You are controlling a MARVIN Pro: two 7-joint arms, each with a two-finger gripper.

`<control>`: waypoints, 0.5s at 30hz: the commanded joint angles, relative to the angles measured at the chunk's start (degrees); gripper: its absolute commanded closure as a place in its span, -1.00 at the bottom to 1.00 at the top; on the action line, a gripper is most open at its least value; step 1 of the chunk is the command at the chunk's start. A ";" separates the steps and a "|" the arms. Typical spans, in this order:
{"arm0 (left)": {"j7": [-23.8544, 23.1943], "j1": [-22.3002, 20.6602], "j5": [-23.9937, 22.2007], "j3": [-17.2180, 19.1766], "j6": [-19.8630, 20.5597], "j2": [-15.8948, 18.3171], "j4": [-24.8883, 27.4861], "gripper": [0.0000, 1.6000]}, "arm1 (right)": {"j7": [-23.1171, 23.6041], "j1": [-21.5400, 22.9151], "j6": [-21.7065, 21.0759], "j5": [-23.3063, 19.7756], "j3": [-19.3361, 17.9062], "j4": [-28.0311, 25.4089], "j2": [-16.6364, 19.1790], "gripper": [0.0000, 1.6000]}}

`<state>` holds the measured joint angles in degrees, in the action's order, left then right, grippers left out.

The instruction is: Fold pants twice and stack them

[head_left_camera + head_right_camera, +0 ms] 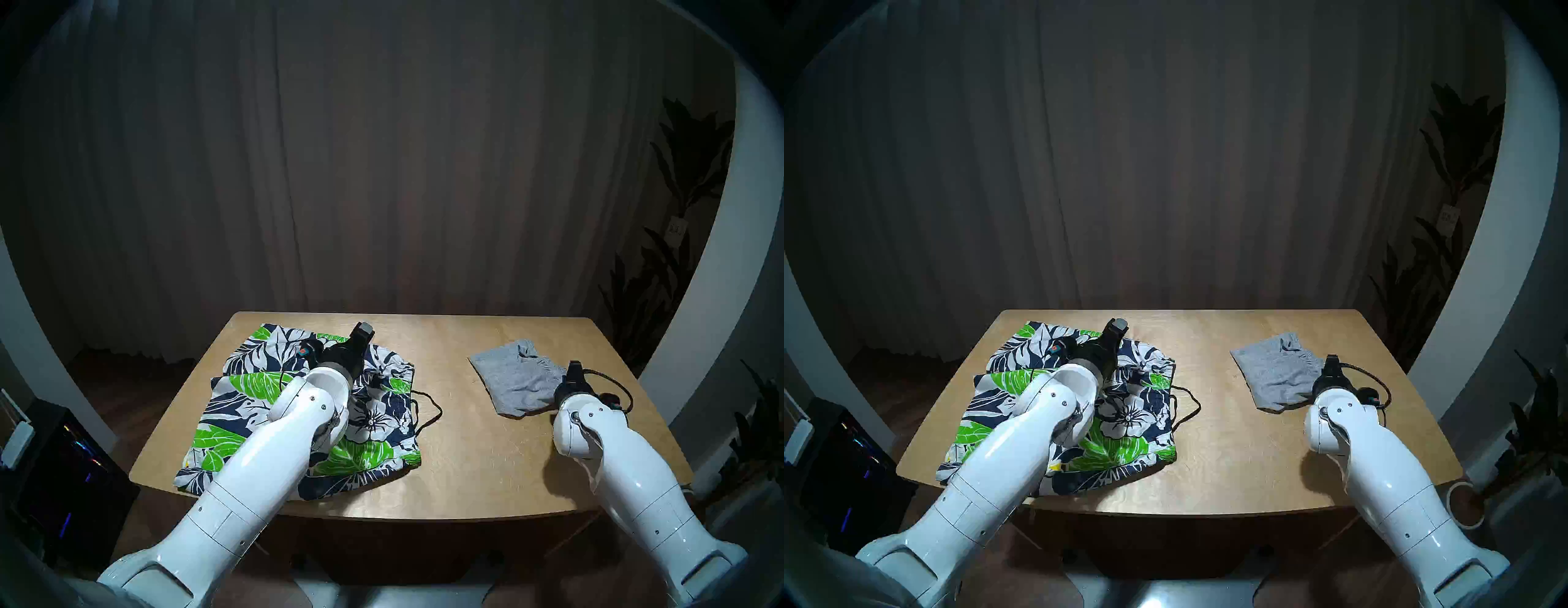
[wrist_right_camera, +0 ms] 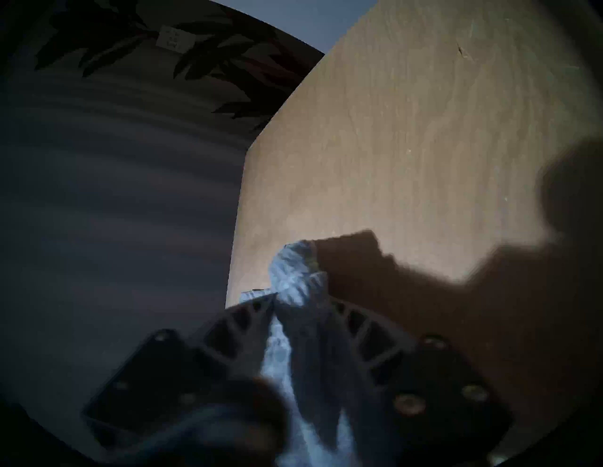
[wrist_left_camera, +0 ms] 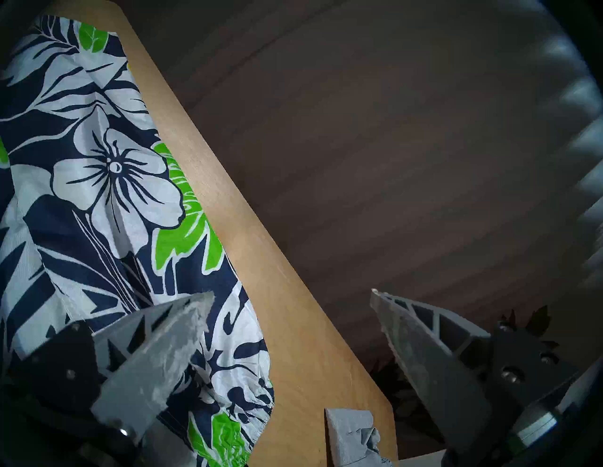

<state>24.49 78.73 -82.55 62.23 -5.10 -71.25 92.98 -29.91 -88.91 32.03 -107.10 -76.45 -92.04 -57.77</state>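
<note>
The navy floral shorts lie spread on the left half of the wooden table, their dark drawstring trailing to the right. My left gripper hovers over their far edge, open and holding nothing. The small grey shorts lie rumpled at the right rear, and a corner of them shows in the left wrist view. My right gripper is at their right edge, shut on a bunch of grey cloth.
A dark curtain hangs behind the table. Leafy plants stand at the right, close to the table's right edge. A dark computer case sits on the floor at the left, and a round white-rimmed object at the right.
</note>
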 commanded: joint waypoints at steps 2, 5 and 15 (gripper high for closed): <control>-0.20 -2.03 0.42 -0.01 -0.07 -0.92 0.12 -1.00 | 1.38 1.36 -0.03 0.03 -0.93 -1.25 0.17 1.00; -0.15 -2.29 0.43 -0.04 0.11 -1.16 -0.22 -1.00 | 2.98 1.19 0.25 -0.25 -1.42 -0.81 -0.48 1.00; 0.01 -2.74 0.47 0.11 0.37 -1.61 -0.95 -1.00 | 6.88 3.55 0.10 0.18 -0.98 -0.24 -2.69 1.00</control>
<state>24.67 77.84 -82.20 62.23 -4.87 -72.29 91.53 -26.64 -87.91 32.06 -107.22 -77.41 -92.09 -58.92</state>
